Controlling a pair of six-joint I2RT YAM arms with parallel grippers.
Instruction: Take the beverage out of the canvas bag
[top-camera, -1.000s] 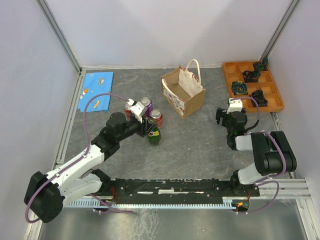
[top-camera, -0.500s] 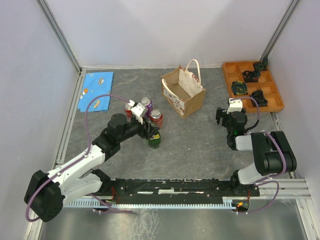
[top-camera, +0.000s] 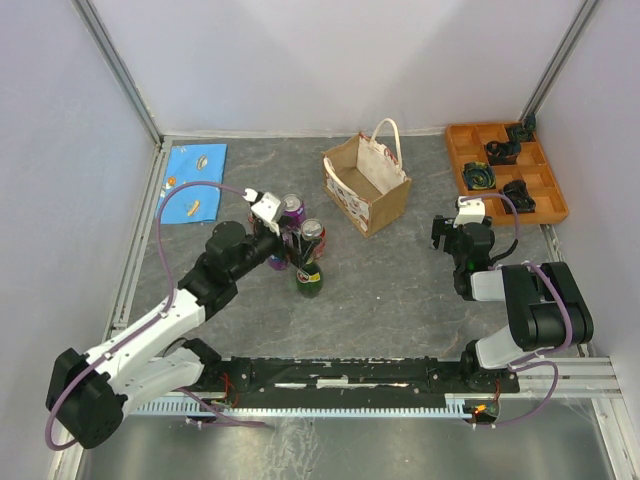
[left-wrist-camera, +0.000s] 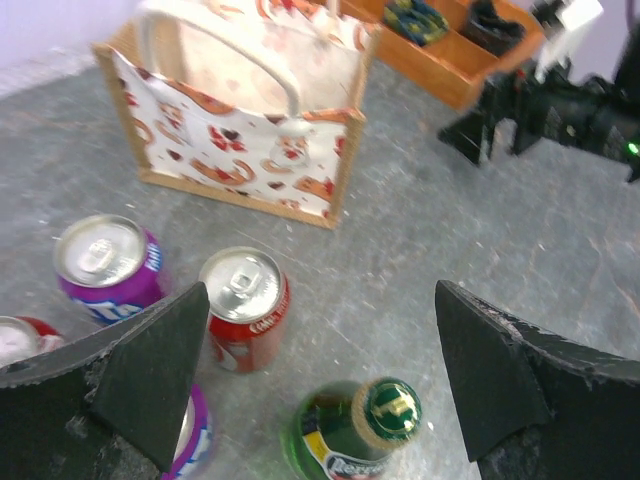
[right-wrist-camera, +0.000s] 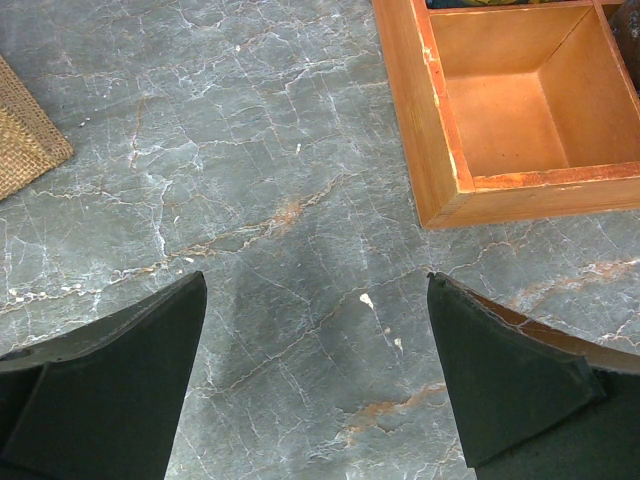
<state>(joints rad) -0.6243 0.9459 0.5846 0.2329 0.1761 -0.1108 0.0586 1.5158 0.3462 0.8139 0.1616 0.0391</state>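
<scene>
The green bottle (top-camera: 308, 276) (left-wrist-camera: 358, 432) stands upright on the grey tabletop (top-camera: 400, 280), outside the canvas bag (top-camera: 367, 181) (left-wrist-camera: 236, 128) and on the arms' side of it, off the bag's left corner in the overhead view. Its gold cap points up, and nothing grips it.

The left tool (top-camera: 289, 246) (left-wrist-camera: 320, 375) hangs over the bottle from the side away from the bag. Its jaws are spread wide: in the wrist view one dark finger (left-wrist-camera: 150, 365) shows on each side of the bottle, with bare tabletop between each finger and the glass.

The bag itself sits upright with its mouth open, white handles looped above the printed sides.

Between the bottle and the bag stands a red can (top-camera: 312, 234) (left-wrist-camera: 243, 300), and left of that, about as far from the bag, a purple can (top-camera: 291, 209) (left-wrist-camera: 105, 264). More cans show partly behind the left finger.

Right of the bag, towards the arms, the right tool (top-camera: 451, 236) (right-wrist-camera: 315, 375) hangs above bare tabletop with its jaws wide apart and nothing between them.

Further right of the bag lies an orange tray (top-camera: 456, 165) (right-wrist-camera: 440, 150) with dark objects in some compartments. Well to the bag's left lies a blue sheet (top-camera: 192, 181), flat on the tabletop
</scene>
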